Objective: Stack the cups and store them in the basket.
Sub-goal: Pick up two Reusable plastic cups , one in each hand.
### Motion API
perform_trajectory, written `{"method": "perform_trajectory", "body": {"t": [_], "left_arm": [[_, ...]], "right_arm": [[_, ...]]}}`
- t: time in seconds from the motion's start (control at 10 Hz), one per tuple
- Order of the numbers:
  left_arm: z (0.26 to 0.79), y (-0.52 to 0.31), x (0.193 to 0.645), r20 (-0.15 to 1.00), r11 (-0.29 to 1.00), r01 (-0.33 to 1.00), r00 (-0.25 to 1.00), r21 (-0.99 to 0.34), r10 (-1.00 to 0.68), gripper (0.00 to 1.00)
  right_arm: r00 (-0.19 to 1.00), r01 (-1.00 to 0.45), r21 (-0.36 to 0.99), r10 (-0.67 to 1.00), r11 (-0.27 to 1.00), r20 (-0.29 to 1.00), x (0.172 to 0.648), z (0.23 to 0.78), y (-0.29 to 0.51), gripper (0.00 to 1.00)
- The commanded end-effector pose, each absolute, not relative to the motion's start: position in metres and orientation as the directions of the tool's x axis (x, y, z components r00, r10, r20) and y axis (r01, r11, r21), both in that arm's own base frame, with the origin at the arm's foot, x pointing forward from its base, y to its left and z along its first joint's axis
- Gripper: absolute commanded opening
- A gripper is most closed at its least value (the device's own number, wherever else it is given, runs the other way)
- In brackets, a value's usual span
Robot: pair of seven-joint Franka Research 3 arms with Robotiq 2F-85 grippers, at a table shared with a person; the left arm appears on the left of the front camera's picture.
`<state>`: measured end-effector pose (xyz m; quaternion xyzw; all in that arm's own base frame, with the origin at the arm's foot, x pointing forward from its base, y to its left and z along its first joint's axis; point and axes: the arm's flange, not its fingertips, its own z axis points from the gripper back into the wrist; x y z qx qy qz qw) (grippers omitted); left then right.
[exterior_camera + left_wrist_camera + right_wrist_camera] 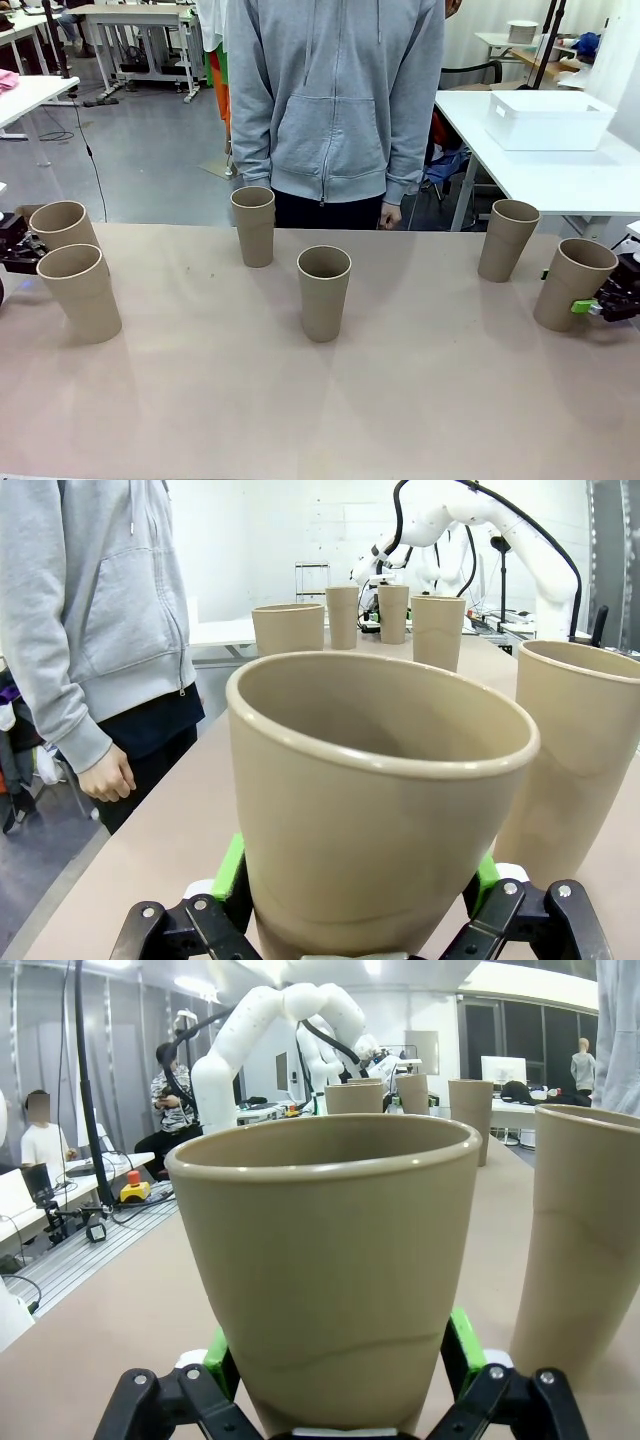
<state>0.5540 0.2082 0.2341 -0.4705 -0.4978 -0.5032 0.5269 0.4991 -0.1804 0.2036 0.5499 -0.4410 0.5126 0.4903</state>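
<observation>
Being straddled near its base by the parted right gripper [340, 1360] is the rightmost cup [320, 1250], upright, long axis vertical; the leftmost cup [380, 780] is being flanked likewise by the left gripper [358, 880], though whether it is clamped or clear cannot be told. Farther off, in the front view, the basket [548, 120] is being seen on a side table [560, 172], nearer the right arm.

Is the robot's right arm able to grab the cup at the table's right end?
Probably yes: that cup stands upright between the open fingers of the right gripper, with nothing in between.
</observation>
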Motion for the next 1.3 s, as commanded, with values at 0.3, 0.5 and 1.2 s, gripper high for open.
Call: {"method": "perform_trajectory", "body": {"t": [0.3, 0.5, 1.2], "left_arm": [[0.2345, 0.1919, 0.5601, 0.999, 0.065, 0.998, -0.015, 0.017, -0.030, 1.00], [0.2324, 0.1917, 0.5615, 0.999, 0.062, 0.998, -0.016, 0.018, -0.030, 1.00], [0.2290, 0.1934, 0.5608, 0.999, 0.078, 0.997, -0.018, 0.022, -0.040, 0.63]], "right_arm": [[0.122, -0.986, 0.122, 0.010, -0.113, 0.993, 0.4986, 0.2084, -0.1686, 1.00], [0.123, -0.985, 0.124, 0.010, -0.123, 0.992, 0.4984, 0.2082, -0.1655, 1.00], [0.097, -0.988, 0.091, -0.037, -0.127, 0.995, 0.4976, 0.2122, -0.1708, 0.60]]}}
